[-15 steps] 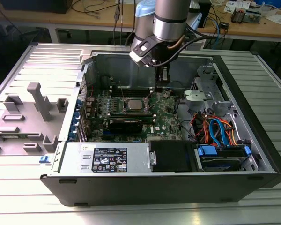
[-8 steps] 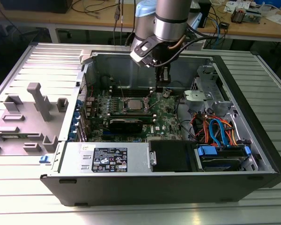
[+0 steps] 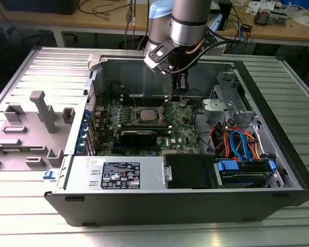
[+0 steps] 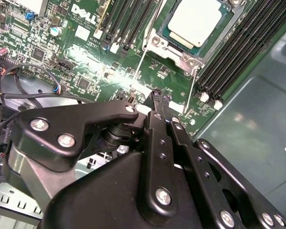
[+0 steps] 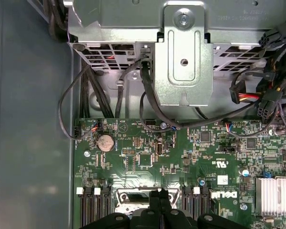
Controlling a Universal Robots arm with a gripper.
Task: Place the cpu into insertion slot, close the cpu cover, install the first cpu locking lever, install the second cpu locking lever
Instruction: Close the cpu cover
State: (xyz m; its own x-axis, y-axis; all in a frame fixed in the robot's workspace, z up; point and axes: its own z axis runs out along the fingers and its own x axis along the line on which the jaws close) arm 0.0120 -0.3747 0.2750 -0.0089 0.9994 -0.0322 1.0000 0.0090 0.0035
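The cpu, a dull silver square, lies in the insertion slot on the green board. The silver cpu cover lies flat around it. Two thin wire locking levers run out from the socket toward me. My gripper hangs just above the board between their free ends, fingers together with nothing seen between them. In the exterior view the gripper hovers to the right of the socket. In the first wrist view the fingertips cover part of the socket.
Long black memory slots flank the socket. A silver drive cage bracket with cable bundles stands at the exterior view's right. A coin battery and a finned heatsink sit on the board. The case walls enclose everything.
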